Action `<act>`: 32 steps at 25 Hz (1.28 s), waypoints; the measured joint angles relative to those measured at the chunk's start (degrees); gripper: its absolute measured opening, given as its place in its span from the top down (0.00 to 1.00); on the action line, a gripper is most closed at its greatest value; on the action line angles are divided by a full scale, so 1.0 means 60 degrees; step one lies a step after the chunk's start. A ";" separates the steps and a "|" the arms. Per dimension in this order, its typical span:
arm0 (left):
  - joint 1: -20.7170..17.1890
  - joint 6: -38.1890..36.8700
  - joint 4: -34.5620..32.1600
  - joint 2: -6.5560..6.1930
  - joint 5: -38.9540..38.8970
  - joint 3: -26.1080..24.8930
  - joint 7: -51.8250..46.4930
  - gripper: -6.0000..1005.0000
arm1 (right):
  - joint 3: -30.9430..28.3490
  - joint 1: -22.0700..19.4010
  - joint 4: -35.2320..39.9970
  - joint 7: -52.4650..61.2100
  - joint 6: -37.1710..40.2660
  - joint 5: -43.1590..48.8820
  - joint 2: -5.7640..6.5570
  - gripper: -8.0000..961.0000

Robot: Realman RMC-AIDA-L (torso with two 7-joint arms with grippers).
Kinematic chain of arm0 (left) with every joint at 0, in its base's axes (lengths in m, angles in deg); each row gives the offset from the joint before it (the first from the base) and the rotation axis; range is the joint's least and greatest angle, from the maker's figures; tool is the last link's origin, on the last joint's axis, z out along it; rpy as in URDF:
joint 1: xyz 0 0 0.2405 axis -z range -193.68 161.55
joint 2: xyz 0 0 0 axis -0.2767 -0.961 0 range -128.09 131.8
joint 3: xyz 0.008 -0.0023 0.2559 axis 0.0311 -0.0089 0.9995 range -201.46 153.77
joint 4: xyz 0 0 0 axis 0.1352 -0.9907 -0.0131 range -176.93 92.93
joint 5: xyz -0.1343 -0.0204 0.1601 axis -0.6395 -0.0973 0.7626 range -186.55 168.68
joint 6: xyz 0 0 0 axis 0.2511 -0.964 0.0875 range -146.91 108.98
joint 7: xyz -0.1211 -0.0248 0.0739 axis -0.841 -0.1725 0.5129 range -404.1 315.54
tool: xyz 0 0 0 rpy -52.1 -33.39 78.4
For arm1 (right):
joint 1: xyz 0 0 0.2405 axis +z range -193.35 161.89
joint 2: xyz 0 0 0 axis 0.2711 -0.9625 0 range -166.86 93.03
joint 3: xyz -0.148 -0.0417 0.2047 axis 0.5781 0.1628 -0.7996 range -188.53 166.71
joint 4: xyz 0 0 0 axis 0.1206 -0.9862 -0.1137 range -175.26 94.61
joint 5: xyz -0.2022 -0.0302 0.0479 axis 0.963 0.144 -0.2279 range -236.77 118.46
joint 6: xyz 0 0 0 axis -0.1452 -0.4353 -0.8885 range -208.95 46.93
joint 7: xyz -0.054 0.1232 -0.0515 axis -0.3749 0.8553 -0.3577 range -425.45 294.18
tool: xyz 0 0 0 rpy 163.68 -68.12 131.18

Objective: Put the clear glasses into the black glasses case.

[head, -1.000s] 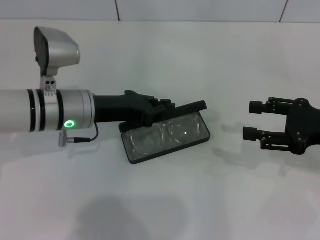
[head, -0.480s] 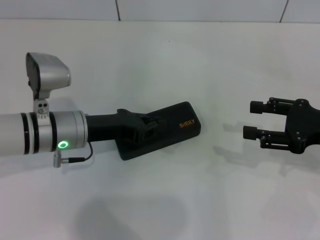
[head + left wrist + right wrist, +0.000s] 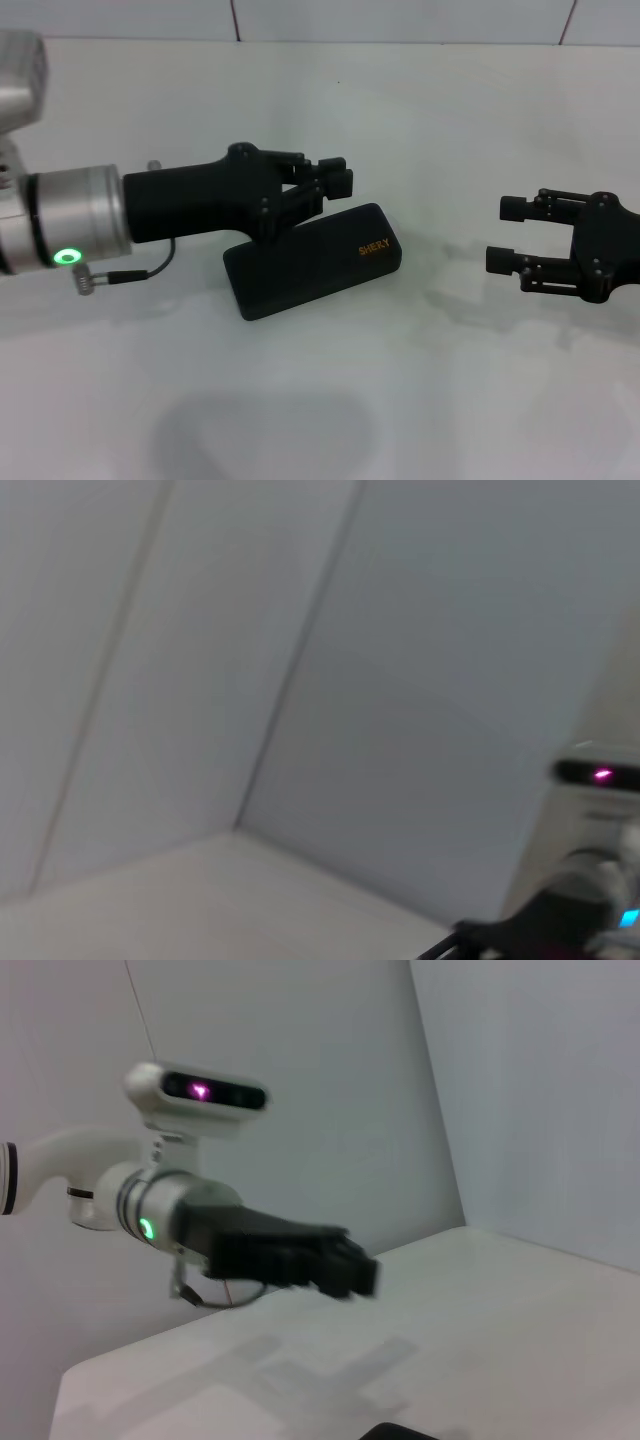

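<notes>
the black glasses case (image 3: 310, 262) lies shut and flat on the white surface, angled, orange lettering on its lid showing.

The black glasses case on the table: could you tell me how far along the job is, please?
The black glasses case lies shut on the table, glasses out of sight, presumably inside. The left gripper hovers above its lid, holding nothing; the right gripper waits open, apart. Little seems left.

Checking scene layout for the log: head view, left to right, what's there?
Left gripper, raised above the case's back edge → black glasses case, lid closed, on the white table → right gripper, open and idle off to the right. The glasses aren't visible now.
</notes>
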 joint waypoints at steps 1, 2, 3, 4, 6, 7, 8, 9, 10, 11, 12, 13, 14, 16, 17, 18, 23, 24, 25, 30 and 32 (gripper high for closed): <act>-0.0170 -0.0290 -0.0211 0.0010 -0.0142 0.0001 0.0346 0.87 | 0.0001 0.0001 0.0001 -0.0009 0.0006 -0.0001 0.0000 0.26; -0.0349 -0.0464 -0.0338 0.0023 -0.0288 0.0000 0.0710 0.87 | 0.0000 0.0002 0.0002 -0.0012 0.0011 -0.0002 0.0000 0.26; -0.0484 -0.0561 -0.0391 0.0037 -0.0448 0.0005 0.0983 0.86 | 0.0001 0.0003 0.0002 -0.0019 0.0017 -0.0002 0.0000 0.26; -0.0484 -0.0561 -0.0391 0.0037 -0.0448 0.0005 0.0983 0.84 | 0.0001 0.0003 0.0005 -0.0024 0.0018 -0.0002 0.0000 0.26; -0.1108 -0.0684 -0.0390 0.0065 -0.1225 0.0066 0.1803 0.81 | 0.0001 0.0003 0.0007 -0.0055 0.0037 0.0005 0.0000 0.26; -0.1290 -0.0716 -0.0382 0.0065 -0.1426 0.0076 0.1962 0.79 | 0.0001 0.0003 0.0008 -0.0103 0.0069 0.0023 0.0000 0.26; -0.1487 -0.0775 -0.0368 0.0062 -0.1553 0.0073 0.2116 0.78 | 0.0009 0.0003 0.0008 -0.0185 0.0103 0.0036 0.0000 0.26; -0.1673 -0.0849 -0.0366 0.0048 -0.1631 0.0054 0.2201 0.76 | 0.0022 0.0003 0.0009 -0.0272 0.0142 0.0042 0.0000 0.26; -0.1804 -0.0939 -0.0366 0.0033 -0.1670 0.0032 0.2248 0.74 | 0.0048 0.0003 0.0011 -0.0421 0.0241 0.0044 0.0000 0.26; -0.1870 -0.1027 -0.0366 0.0023 -0.1667 0.0019 0.2269 0.71 | 0.0075 0.0003 0.0011 -0.0595 0.0383 0.0046 0.0000 0.26; -0.1969 -0.1206 -0.0367 0.0006 -0.1645 0.0006 0.2327 0.68 | 0.0088 0.0003 0.0002 -0.0736 0.0513 0.0046 -0.0003 0.26; -0.2036 -0.1413 -0.0360 -0.0004 -0.1601 0.0002 0.2417 0.64 | 0.0090 0.0002 -0.0019 -0.0905 0.0650 0.0046 -0.0018 0.26; -0.2103 -0.1639 -0.0328 -0.0004 -0.1534 0.0002 0.2559 0.61 | 0.0086 0.0002 -0.0039 -0.1037 0.0747 0.0044 -0.0035 0.26; -0.2210 -0.1912 -0.0193 -0.0002 -0.1438 0.0035 0.2906 0.54 | 0.0082 0.0002 -0.0079 -0.1265 0.0822 0.0039 -0.0077 0.26; -0.2266 -0.2020 -0.0063 0.0002 -0.1319 0.0050 0.3112 0.49 | 0.0087 0.0002 -0.0089 -0.1359 0.0833 0.0039 -0.0089 0.26; -0.2294 -0.2099 0.0084 0.0002 -0.1183 0.0048 0.3280 0.44 | 0.0107 0.0003 -0.0098 -0.1431 0.0837 0.0039 -0.0102 0.26; -0.2393 -0.2174 0.0730 -0.0025 -0.0548 -0.0012 0.3927 0.23 | 0.0129 0.0010 -0.0300 -0.1517 0.0923 0.0056 -0.0118 0.26; -0.2437 -0.2162 0.0788 -0.0031 -0.0469 -0.0018 0.4039 0.20 | 0.0147 0.0010 -0.0331 -0.1521 0.0951 0.0056 -0.0117 0.26; -0.2500 -0.2147 0.0826 -0.0033 -0.0392 -0.0057 0.4191 0.17 | 0.0187 0.0012 -0.0356 -0.1544 0.0976 0.0055 -0.0117 0.26; -0.2561 -0.2130 0.0847 -0.0009 -0.0127 -0.0439 0.4616 0.11 | 0.0543 0.0000 -0.0427 -0.2441 0.1277 -0.0024 -0.0172 0.26; -0.2465 -0.2134 0.0847 -0.0033 -0.0016 -0.0463 0.4580 0.11 | 0.0678 0.0015 -0.0436 -0.2687 0.1274 -0.0020 -0.0180 0.26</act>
